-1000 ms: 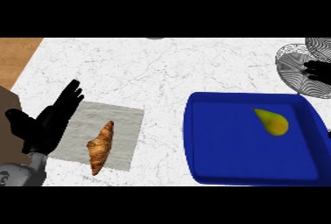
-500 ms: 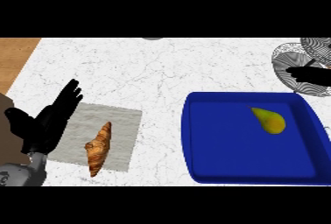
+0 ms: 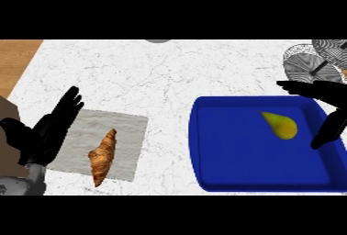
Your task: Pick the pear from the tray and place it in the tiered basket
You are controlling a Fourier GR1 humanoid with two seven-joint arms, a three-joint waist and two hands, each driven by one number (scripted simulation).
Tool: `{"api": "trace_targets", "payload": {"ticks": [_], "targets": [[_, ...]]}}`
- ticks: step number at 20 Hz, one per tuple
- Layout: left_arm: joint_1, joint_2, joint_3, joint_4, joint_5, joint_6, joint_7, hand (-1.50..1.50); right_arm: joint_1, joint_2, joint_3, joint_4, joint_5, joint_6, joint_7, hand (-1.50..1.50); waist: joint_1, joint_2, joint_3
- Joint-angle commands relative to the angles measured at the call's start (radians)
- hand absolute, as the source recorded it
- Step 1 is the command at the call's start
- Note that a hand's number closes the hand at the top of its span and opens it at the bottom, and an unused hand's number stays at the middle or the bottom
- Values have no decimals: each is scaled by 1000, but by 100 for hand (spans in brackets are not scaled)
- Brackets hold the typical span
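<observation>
At the far left we see our left hand [image 3: 51,131] resting open, fingers straight and pointing up, at the edge of a grey mat [image 3: 125,126]. A croissant [image 3: 102,156] lies on that mat. The white marbled tabletop [image 3: 169,73] stretches across the middle. Right of centre sits a blue tray [image 3: 230,156], and the pear [image 3: 280,125] lies inside it, toward its upper right part. Our right hand [image 3: 327,98] hovers over the tray's right edge, just beside the pear without touching it, thumb and fingers spread apart. Behind it, at top right, stands the wire basket [image 3: 304,64].
</observation>
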Motion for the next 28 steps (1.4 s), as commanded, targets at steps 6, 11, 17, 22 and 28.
{"api": "trace_targets", "payload": {"ticks": [6,11,17,22,28], "targets": [[68,-10,39,-4,3,-52,-27,0,91,97,39,40,177,-182,-120,-150,-4,7,-13],[34,-12,64,-1,-5,-55,14,0,44,114,12,122,235,-244,-147,-150,-4,7,-14],[55,-69,21,-31,-69,-8,30,0,51,131,38,197,322,-265,-239,-150,-4,7,-13],[12,-58,50,30,-62,-46,3,0,8,147,87,255,350,-131,-285,150,-3,9,-14],[34,-24,86,-56,-27,-70,68,0,-2,159,112,311,474,-296,-415,150,4,8,-13]]}}
